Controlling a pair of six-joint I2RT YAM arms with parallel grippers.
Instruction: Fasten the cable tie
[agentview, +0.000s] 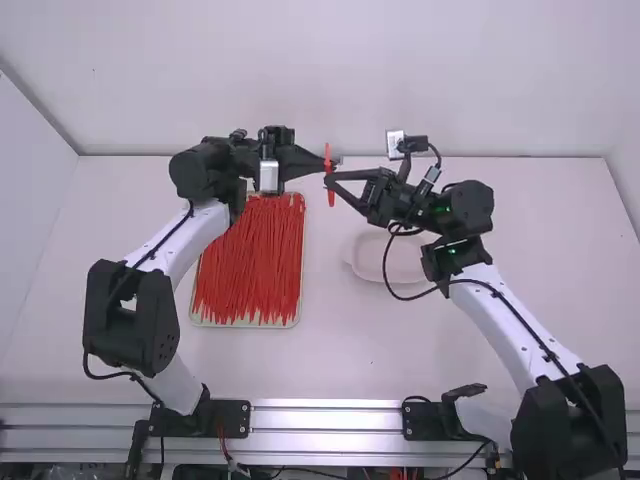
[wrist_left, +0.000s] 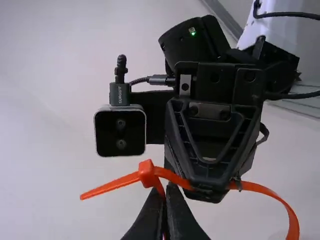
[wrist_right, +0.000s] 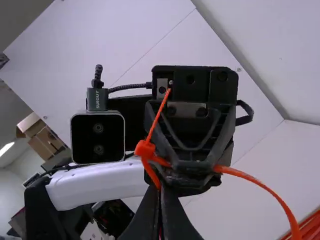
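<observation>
On the desk (agentview: 520, 210) sits a flat tray (agentview: 245, 323) piled with loose red ties (agentview: 252, 258), laid mostly lengthwise and covering nearly all of it. To the right of the tray, near the right arm's forearm, there is a pale shallow dish (agentview: 368, 264). It is faint against the white surface and I cannot tell what, if anything, is in it.

The two arms meet in the air to the right of the far end of the tray, well clear of the desk. The left end effector (agentview: 321, 160) has its fingers pressed together, pinching the one cable tie (agentview: 328, 156) that is off the tray. From its own wrist camera, the left end effector (wrist_left: 162, 199) grips the strap just below the tie's square head. The short tail of the cable tie (wrist_left: 148, 173) sticks out to one side and the long strap curves away on the other.

The right end effector (agentview: 332, 188) faces the left one, tip to tip, and is likewise closed on the same strap. In the left wrist camera the right end effector (wrist_left: 210, 192) clamps the strap just beside the head. In the right wrist camera the right end effector (wrist_right: 161, 194) is squeezed shut on the cable tie (wrist_right: 145, 150), touching the left end effector (wrist_right: 190, 176).
</observation>
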